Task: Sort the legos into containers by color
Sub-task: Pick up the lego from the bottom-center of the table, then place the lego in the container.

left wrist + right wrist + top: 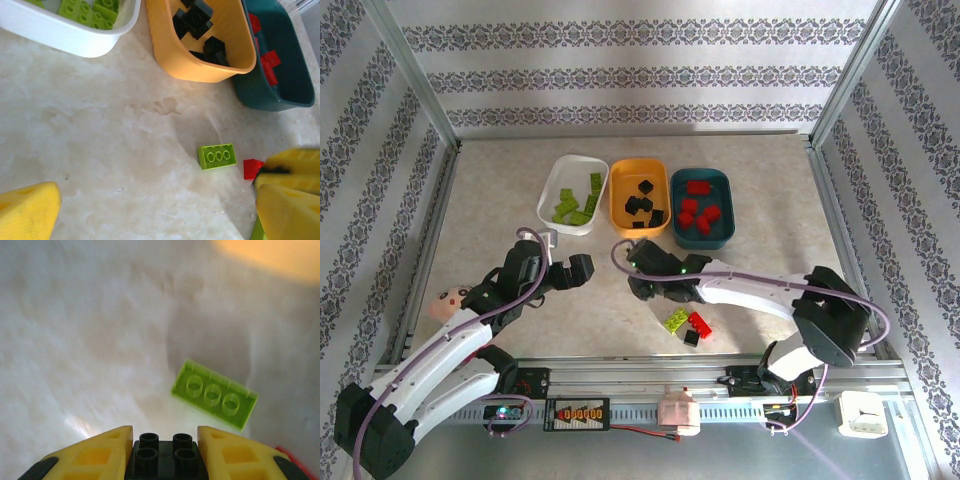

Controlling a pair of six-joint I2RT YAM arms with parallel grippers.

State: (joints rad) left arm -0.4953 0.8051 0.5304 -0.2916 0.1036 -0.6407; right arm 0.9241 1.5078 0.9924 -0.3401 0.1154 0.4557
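Black brick (165, 456) sits pinched between the yellow fingers (95, 452) of the right claw (165, 430), jaws drawn in to the brick's width, low over the table (75, 340). Step in hand: the grasp of a black piece, which looks made. The next move calls for a carry to the orange-yellow tray (190, 62) where the other black bricks (197, 20) lie, then a release. Left claw (155, 205) stands wide open and holds nothing, near the white tray (75, 42). Lime brick (215, 396) lies loose just ahead, with a red brick (252, 168) beside it. The held brick is off the table. In the right wrist view the red brick is cut off at the corner and the tray is just an orange blur.
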